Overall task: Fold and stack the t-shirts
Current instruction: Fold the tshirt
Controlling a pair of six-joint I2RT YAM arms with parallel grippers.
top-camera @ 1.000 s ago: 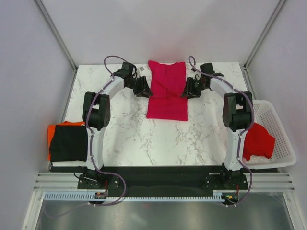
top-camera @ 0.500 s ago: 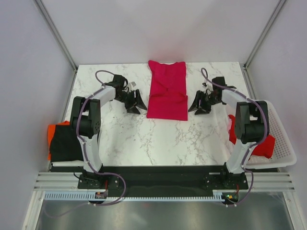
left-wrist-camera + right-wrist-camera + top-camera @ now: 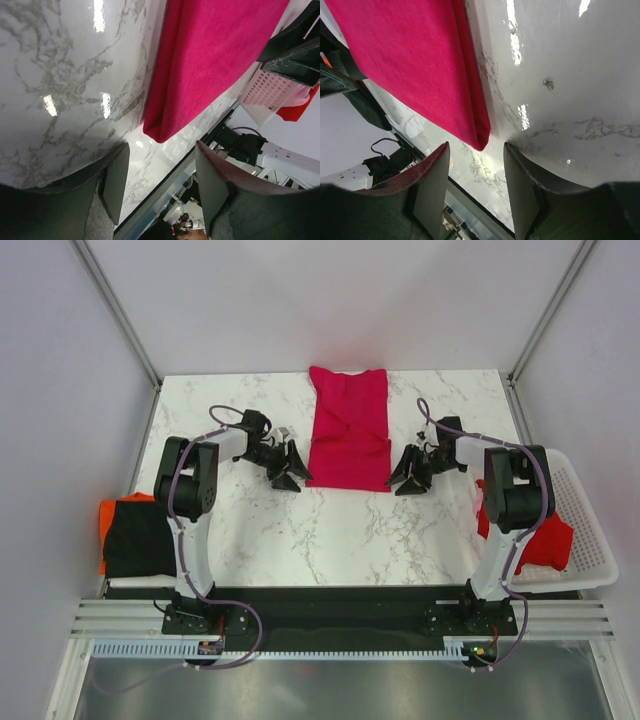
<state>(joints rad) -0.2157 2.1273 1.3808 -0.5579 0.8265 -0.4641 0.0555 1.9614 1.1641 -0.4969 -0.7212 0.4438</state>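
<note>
— Starting nearest: black t-shirt [image 3: 140, 538] draped over orange t-shirt [image 3: 108, 515] at the near-left edge of the table [image 3: 330, 535]. Over on the right, red t-shirt [image 3: 545, 540] slumped in the white lattice basket [image 3: 590, 530].

— Agreed. Farther out?

— Left gripper [image 3: 292, 472] and right gripper [image 3: 403, 476], both spread wide, holding nothing. Pulled nearer within the last second, from flanking the cloth's middle down to just beside its near corners.

— Meaning what?

— Probably finished tucking the sides in. Likely lining up to pinch the near hem and fold it away lengthwise. Nothing pinched yet.

— And beyond?

— Crimson-pink t-shirt [image 3: 348, 430], laid as a long narrow strip from mid-table to the far edge. Soft, matte, faintly fuzzy knit. Doubled over into a plump rounded edge at each near corner, as seen from both wrists. Underneath, hard glossy marble pattern, throwing back lamp glare.
</note>
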